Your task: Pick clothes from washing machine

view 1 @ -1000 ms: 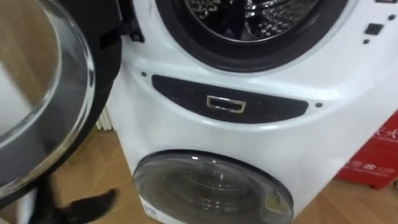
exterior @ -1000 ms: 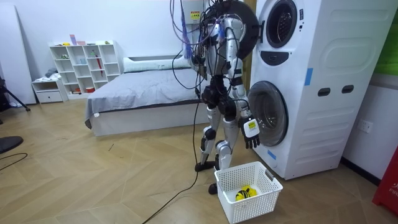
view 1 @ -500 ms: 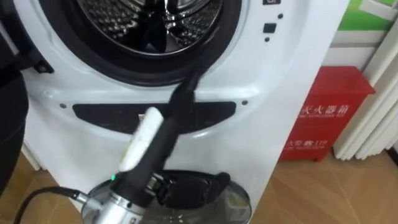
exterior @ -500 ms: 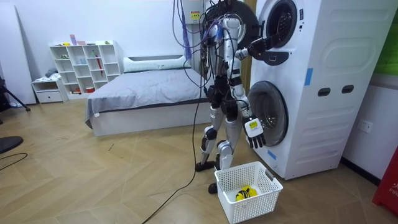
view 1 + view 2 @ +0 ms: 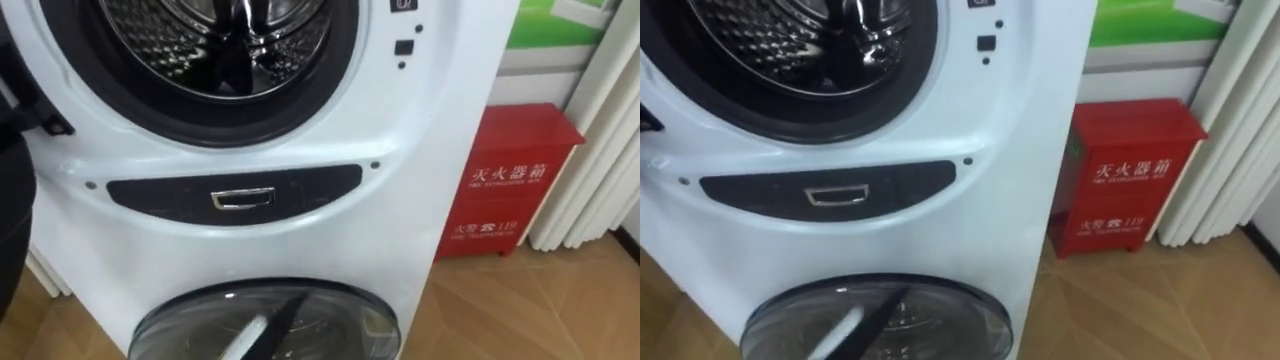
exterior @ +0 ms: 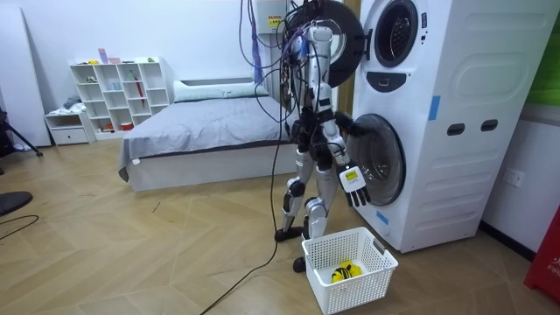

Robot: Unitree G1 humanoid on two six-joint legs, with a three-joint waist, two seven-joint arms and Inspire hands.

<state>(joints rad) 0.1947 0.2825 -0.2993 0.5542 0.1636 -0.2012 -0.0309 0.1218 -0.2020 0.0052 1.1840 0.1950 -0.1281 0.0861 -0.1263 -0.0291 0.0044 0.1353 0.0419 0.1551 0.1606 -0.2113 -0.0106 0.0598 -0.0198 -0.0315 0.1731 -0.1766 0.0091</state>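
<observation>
**While Both Hands Hang Empty, the Upper Drum Has Yet to Be Searched**

Because no clothes can be made out for certain, the first job is to find them. The upper drum (image 5: 215, 45) of the washing machine (image 5: 420, 150) gapes at the top left of the left eye view. A dark patch (image 5: 228, 72) low in its ribbed steel may be cloth or mere shadow; I cannot tell which. Neither hand holds anything. The left hand (image 5: 278, 318) shows at the bottom centre of that view as a slim dark shape in front of the lower door (image 5: 340, 320), its fingers stretched out wide open. In the middle of the room view the right hand (image 6: 352, 185) hangs beside that same door, fingers slack.

To do the reach well, I judge the left hand should go up to the middle of the opening. It needs to clear the dark rubber rim (image 5: 335, 80) and the open door (image 5: 12, 200) at the frame's left edge, then enter low, where laundry settles. The fingers should stay wide open before contact and close only once cloth is bunched against the palm, since a shallow pinch risks dropping it. The white basket (image 6: 348, 261) stands low in the room view by the robot's feet, with something yellow (image 6: 343, 272) inside.
</observation>
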